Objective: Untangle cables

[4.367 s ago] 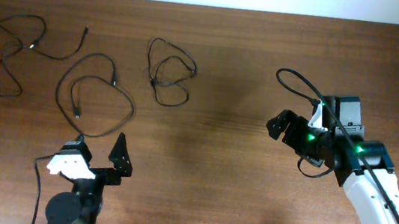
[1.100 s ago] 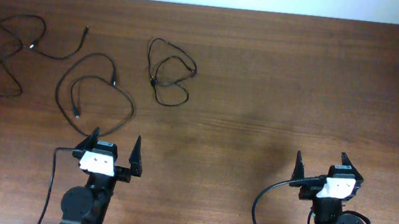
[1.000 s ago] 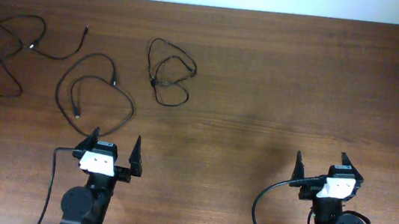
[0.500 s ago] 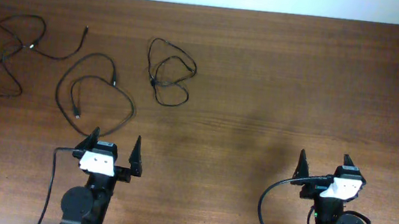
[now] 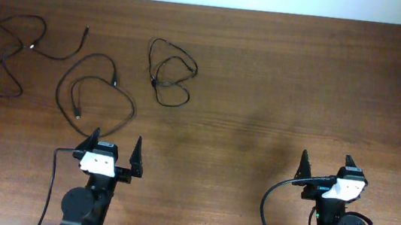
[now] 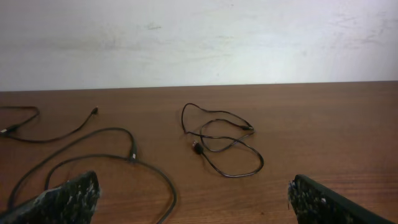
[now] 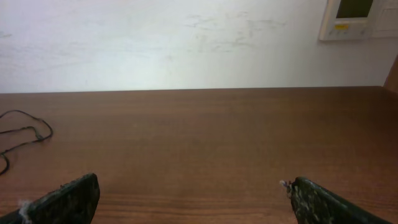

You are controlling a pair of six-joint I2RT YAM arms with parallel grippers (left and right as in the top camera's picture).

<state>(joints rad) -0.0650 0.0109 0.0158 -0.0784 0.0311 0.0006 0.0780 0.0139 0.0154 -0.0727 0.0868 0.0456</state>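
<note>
Cables laid apart, both my pincers released

Far left on the desk [image 5: 265, 74], the cables [image 5: 114, 84] lie as three separate loops. My left pincer [image 5: 115, 144] and right pincer [image 5: 325, 163] gape empty near the front edge. I judge only the rightmost coil needs gentle spreading, lifted by one plug.

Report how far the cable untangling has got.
Done: the three cables lie apart on the table, none touching another: left cable, middle cable, right cable. In hand: nothing; the left gripper and right gripper stand open and empty at the near edge. Left: little, it seems; the right cable loops over itself and might want spreading out.
</note>
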